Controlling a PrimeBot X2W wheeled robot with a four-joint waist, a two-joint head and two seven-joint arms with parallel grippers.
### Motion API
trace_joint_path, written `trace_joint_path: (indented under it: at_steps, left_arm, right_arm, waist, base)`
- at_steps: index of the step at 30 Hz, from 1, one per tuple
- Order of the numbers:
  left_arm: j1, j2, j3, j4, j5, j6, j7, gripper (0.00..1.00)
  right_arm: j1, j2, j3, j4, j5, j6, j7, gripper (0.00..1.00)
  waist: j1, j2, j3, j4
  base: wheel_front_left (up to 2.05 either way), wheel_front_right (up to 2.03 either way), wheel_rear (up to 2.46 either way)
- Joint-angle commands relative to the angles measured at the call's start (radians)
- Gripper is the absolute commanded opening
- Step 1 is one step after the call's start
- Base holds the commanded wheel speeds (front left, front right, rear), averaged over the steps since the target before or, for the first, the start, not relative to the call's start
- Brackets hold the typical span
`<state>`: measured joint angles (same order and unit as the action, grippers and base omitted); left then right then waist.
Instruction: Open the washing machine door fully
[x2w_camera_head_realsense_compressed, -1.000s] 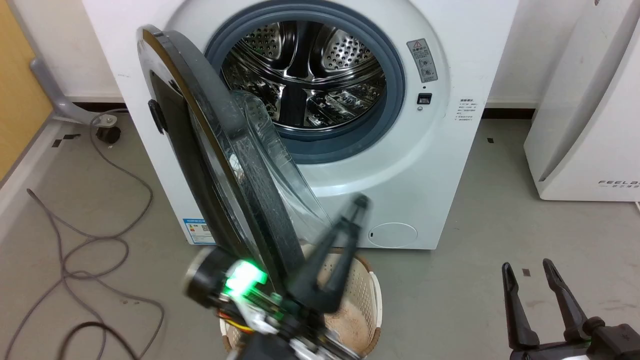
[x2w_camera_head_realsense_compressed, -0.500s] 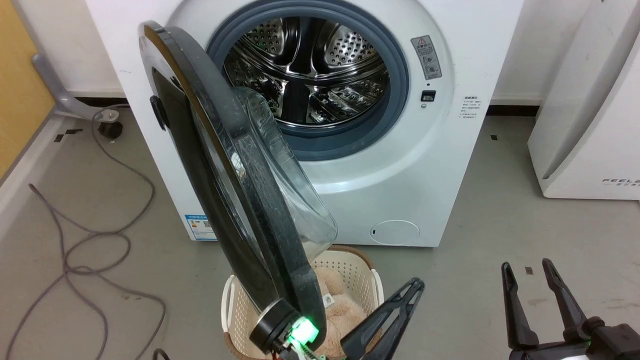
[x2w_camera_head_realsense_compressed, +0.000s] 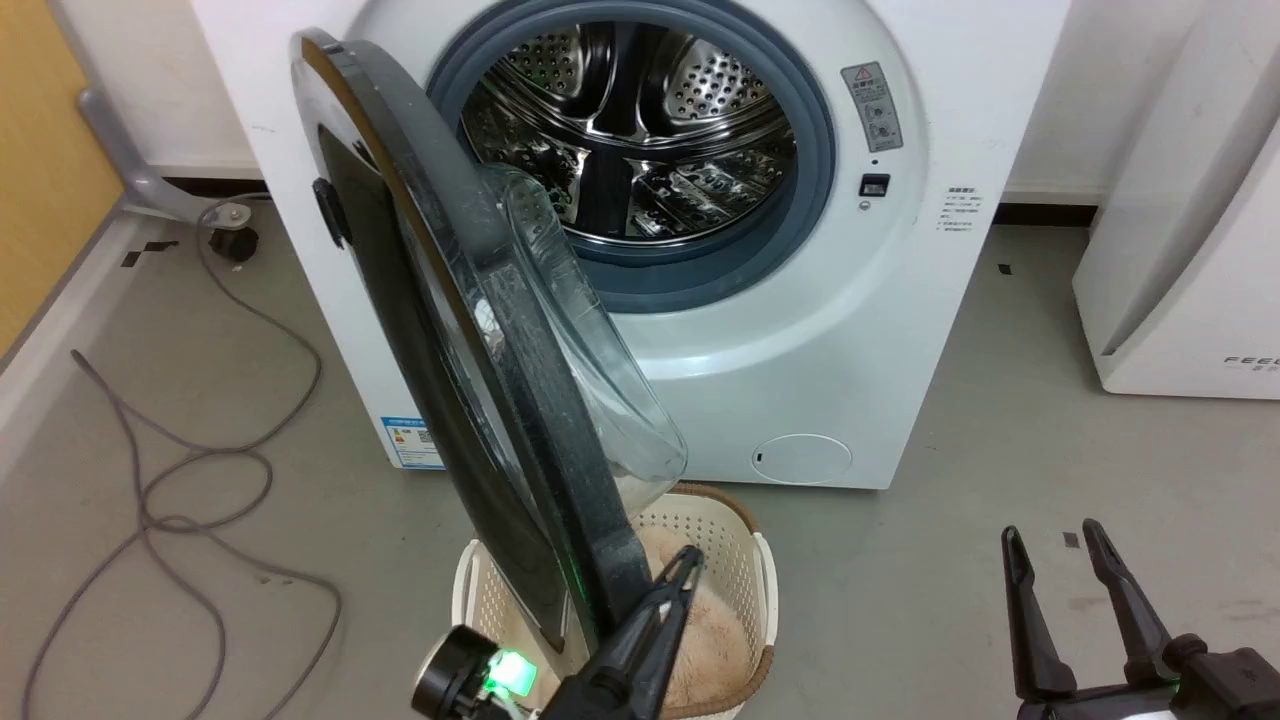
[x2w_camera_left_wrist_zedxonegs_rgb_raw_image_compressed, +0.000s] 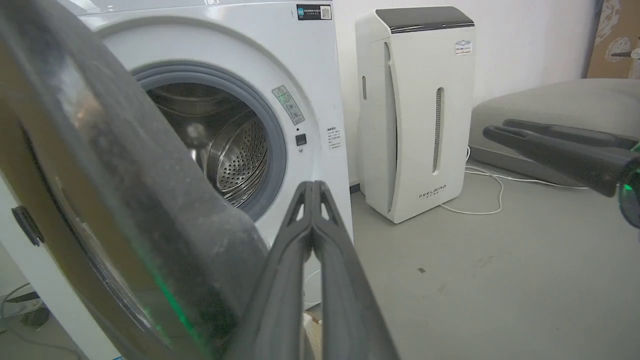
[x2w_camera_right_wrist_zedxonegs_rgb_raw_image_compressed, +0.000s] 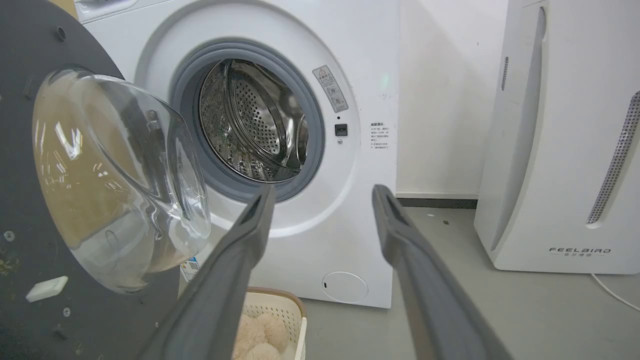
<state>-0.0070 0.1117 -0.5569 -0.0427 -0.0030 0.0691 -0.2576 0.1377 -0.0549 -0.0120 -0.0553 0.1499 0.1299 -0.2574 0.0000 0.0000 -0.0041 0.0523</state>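
Note:
The washing machine (x2w_camera_head_realsense_compressed: 850, 330) is white, with its steel drum (x2w_camera_head_realsense_compressed: 640, 130) exposed. Its black-rimmed door (x2w_camera_head_realsense_compressed: 470, 330) stands swung out on the left hinge, edge-on to the head view, the clear glass bowl (x2w_camera_head_realsense_compressed: 590, 340) bulging to the right. My left gripper (x2w_camera_head_realsense_compressed: 688, 556) is shut on nothing, its fingers pressed together just right of the door's lower rim; I cannot tell whether they touch it. In the left wrist view the gripper (x2w_camera_left_wrist_zedxonegs_rgb_raw_image_compressed: 312, 186) rises beside the door's dark rim (x2w_camera_left_wrist_zedxonegs_rgb_raw_image_compressed: 150, 210). My right gripper (x2w_camera_head_realsense_compressed: 1052, 535) hangs open at the lower right, well away from the door (x2w_camera_right_wrist_zedxonegs_rgb_raw_image_compressed: 30, 210).
A cream laundry basket (x2w_camera_head_realsense_compressed: 745, 560) with a plush item sits on the floor under the door's lower edge. A white FEELBIRD appliance (x2w_camera_head_realsense_compressed: 1190, 250) stands to the right. Grey cables (x2w_camera_head_realsense_compressed: 190, 470) loop over the floor at the left, near a wooden panel (x2w_camera_head_realsense_compressed: 40, 170).
The left gripper dropped from beside the glass bowl, swung low to the right, then came back left next to the door's lower rim. The camera shifted slightly. The right gripper stayed still.

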Motion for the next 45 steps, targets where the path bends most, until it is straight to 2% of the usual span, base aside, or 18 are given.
trace_joint_path:
  at_steps: [1, 13, 30, 36, 45]
  left_arm:
    - [0.012, 0.007, 0.011, 0.009, -0.007, 0.009, -0.004, 0.00]
    - [0.075, 0.032, 0.038, -0.010, -0.024, 0.041, -0.004, 0.00]
    - [0.123, 0.091, 0.104, -0.057, -0.031, 0.086, -0.004, 0.00]
    - [0.140, 0.126, 0.169, -0.061, -0.044, 0.118, -0.004, 0.00]
    - [0.130, 0.172, 0.317, -0.034, -0.121, 0.146, -0.004, 0.00]
  right_arm:
    - [0.002, 0.005, 0.002, 0.004, 0.001, 0.001, -0.004, 1.00]
    - [0.007, 0.005, 0.004, 0.004, 0.005, 0.001, -0.004, 1.00]
    - [0.007, 0.005, 0.011, 0.000, 0.019, 0.001, -0.004, 1.00]
    - [-0.001, 0.005, 0.014, 0.004, 0.022, 0.001, -0.004, 1.00]
    - [-0.005, 0.005, 0.023, 0.005, 0.019, 0.001, -0.004, 1.00]
  waist:
    - [0.0000, 0.0000, 0.000, 0.005]
    - [0.0000, 0.0000, -0.005, 0.067]
    - [0.0000, 0.0000, 0.010, 0.261]
    - [0.0000, 0.0000, 0.015, 0.307]
    - [0.0000, 0.0000, 0.024, 0.308]
  base:
    - [0.00, 0.00, 0.00]
    - [0.00, 0.00, 0.00]
    - [0.00, 0.00, 0.00]
    - [0.00, 0.00, 0.00]
    - [0.00, 0.00, 0.00]
